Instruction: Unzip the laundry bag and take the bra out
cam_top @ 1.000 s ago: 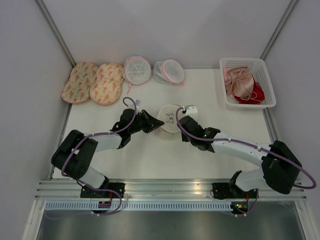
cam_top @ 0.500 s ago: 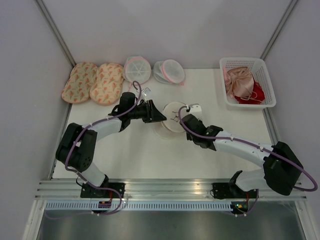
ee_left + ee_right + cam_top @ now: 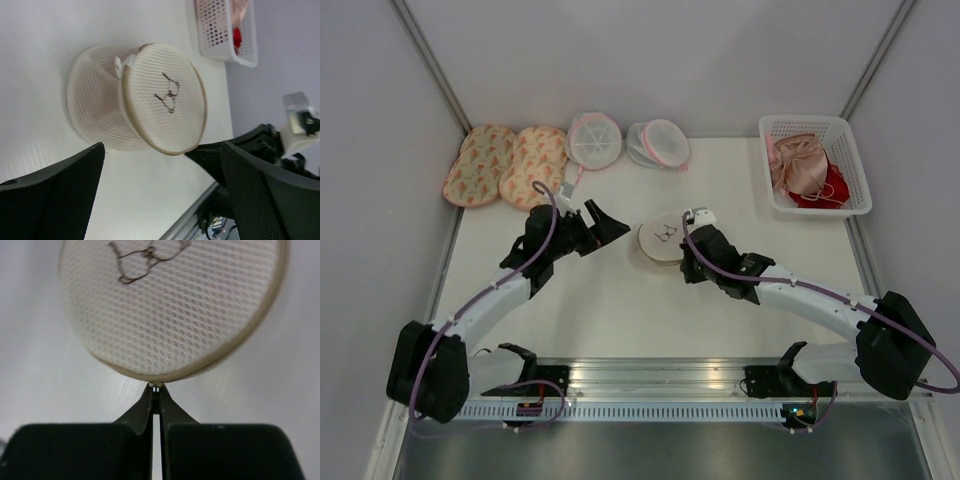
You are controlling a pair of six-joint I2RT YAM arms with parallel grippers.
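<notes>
With the laundry bag [image 3: 660,240] mid-table, the right gripper [image 3: 156,393] clamped on its zip pull [image 3: 156,386] at the near rim and the left gripper [image 3: 607,223] spread wide just left, clear of it, the pull wanted steady travel along the seam.

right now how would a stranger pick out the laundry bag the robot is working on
Start at the middle of the white table: a round cream-white mesh bag sits there, its rim pinched by the right hand. Unlike the pink-trimmed round white mesh bags at the back, it has tan edging and a dark scribble.
</notes>
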